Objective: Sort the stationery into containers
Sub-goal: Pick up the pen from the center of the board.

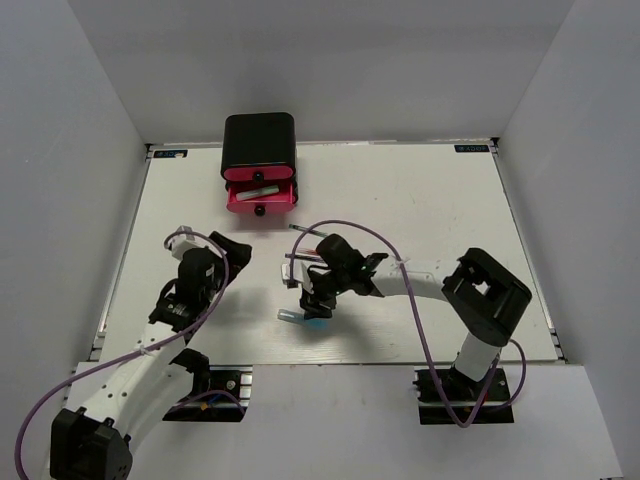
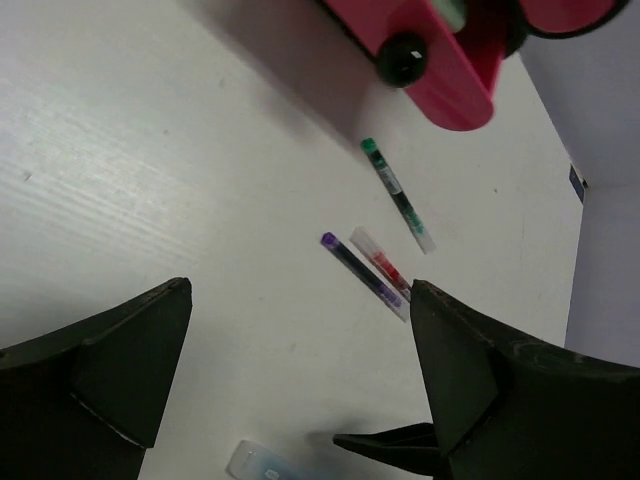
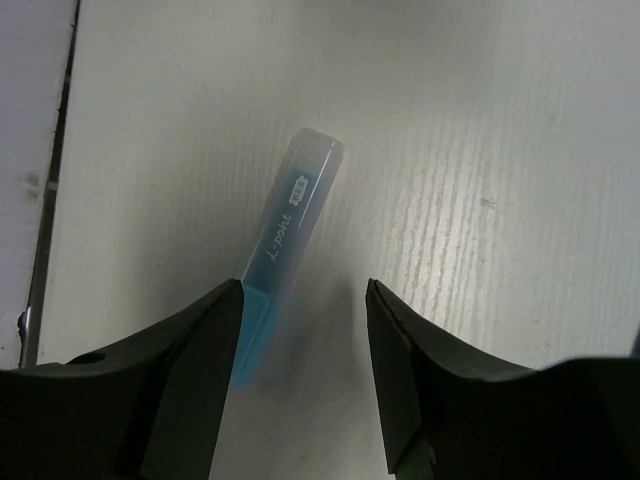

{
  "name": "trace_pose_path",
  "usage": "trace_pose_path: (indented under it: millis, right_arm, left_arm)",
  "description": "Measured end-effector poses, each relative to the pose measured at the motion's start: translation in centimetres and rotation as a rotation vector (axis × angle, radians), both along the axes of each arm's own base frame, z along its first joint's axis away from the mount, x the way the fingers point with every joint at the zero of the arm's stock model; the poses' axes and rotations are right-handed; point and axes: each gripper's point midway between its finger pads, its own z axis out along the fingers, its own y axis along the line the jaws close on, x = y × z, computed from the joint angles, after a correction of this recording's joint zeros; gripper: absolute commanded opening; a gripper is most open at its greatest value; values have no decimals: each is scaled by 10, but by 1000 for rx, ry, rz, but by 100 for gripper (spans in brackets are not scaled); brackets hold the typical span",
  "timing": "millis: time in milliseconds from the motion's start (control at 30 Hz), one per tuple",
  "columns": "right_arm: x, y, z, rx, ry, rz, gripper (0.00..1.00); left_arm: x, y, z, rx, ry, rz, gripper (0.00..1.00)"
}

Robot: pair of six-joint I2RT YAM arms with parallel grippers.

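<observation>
The black cabinet [image 1: 258, 140] stands at the back, and its lowest pink drawer [image 1: 262, 196] is pulled open with a pale marker inside. A blue marker [image 3: 287, 240] lies flat on the table. My right gripper [image 3: 303, 300] is open just above it, with the marker's end beside the left finger; both also show in the top view, the gripper [image 1: 316, 300] and the marker [image 1: 298, 319]. My left gripper [image 2: 300, 340] is open and empty, hovering left of centre [image 1: 232, 252]. A green pen [image 2: 397, 195], a purple pen [image 2: 358, 268] and a red pen [image 2: 384, 266] lie in front of the drawer [image 2: 440, 70].
The drawer's black knob [image 2: 402, 58] faces the arms. The right arm stretches across the middle of the table and partly hides the pens in the top view. The table's near edge [image 3: 55, 180] runs just in front of the blue marker.
</observation>
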Motion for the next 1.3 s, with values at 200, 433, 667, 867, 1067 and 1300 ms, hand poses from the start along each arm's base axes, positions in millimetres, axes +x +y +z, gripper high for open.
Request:
trace_pose_path:
  millis: [200,433,667,867,1067,1300]
  right_arm:
    - [-13,3,-20,-73,5,-20,60]
    - [-17,8,-29,-111,-31,-52,57]
    - [-7,10,-33,-112,-69,-91,23]
    - [0,8,-32,-110,-95,-88,0]
    - [60,1,4,-31,-176,-147,0]
    - [178,21,132,250,-417,-231,0]
  left_arm:
    - [-8,9,-23,-87,104,124,98]
    - [-10,17,-27,-145,130,221,99]
    - [-7,18,-31,-222,141,287,99]
    - [3,11,-43,-207,169,271,84]
    - [13,4,-45,-193,152,229,32]
    - [28,-2,-41,-272,48,216,28]
